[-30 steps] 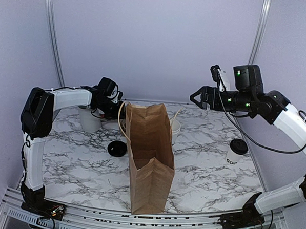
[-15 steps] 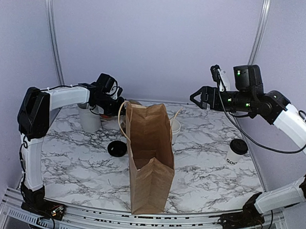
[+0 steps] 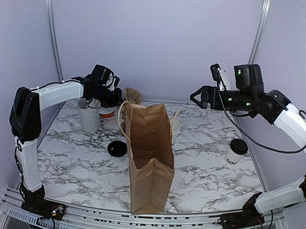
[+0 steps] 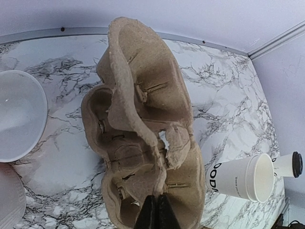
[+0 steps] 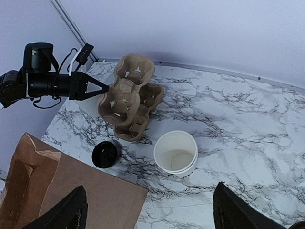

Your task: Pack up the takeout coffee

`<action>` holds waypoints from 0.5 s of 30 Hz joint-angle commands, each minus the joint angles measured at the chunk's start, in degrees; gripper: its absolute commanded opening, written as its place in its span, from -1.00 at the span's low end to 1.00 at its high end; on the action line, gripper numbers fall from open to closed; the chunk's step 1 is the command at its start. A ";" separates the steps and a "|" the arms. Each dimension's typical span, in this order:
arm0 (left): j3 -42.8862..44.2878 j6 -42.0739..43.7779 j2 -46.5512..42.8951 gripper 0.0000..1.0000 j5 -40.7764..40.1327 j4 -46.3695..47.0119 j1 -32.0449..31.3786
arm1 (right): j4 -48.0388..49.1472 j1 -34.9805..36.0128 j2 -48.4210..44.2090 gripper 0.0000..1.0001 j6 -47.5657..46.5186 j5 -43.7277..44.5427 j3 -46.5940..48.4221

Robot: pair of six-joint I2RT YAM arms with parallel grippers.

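The left tool (image 5: 106,87) is pinching shut on the pulp cup carrier (image 4: 143,133) behind the paper bag (image 3: 148,155); the right tool (image 3: 195,97) is hanging wide open, empty. The takeout coffee (image 3: 237,151) is standing right of the bag, unpacked.

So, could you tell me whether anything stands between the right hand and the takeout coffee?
Nothing visible does: the open right hand hangs in free air above the table, and the takeout coffee stands alone near the right edge.
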 commanded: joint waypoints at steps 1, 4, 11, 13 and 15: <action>2.03 1.20 -4.10 -1.00 -2.05 0.69 0.13 | 0.90 -0.51 -0.84 0.76 -3.29 1.10 4.53; 3.48 1.46 -5.40 -1.00 -2.74 0.56 0.10 | 1.53 -0.46 -0.73 0.77 -6.74 2.57 6.39; 8.32 1.99 -8.57 -1.00 -4.53 -1.57 0.07 | 8.23 -0.51 -2.31 0.80 -12.84 4.08 7.11; 10.07 2.15 -9.52 -1.00 -4.84 -2.57 0.13 | 10.11 -0.51 -2.90 0.81 -14.10 2.96 7.15; 11.63 2.24 -10.57 -1.00 -5.02 -3.65 0.11 | 11.80 -0.51 -3.61 0.81 -15.34 2.14 7.03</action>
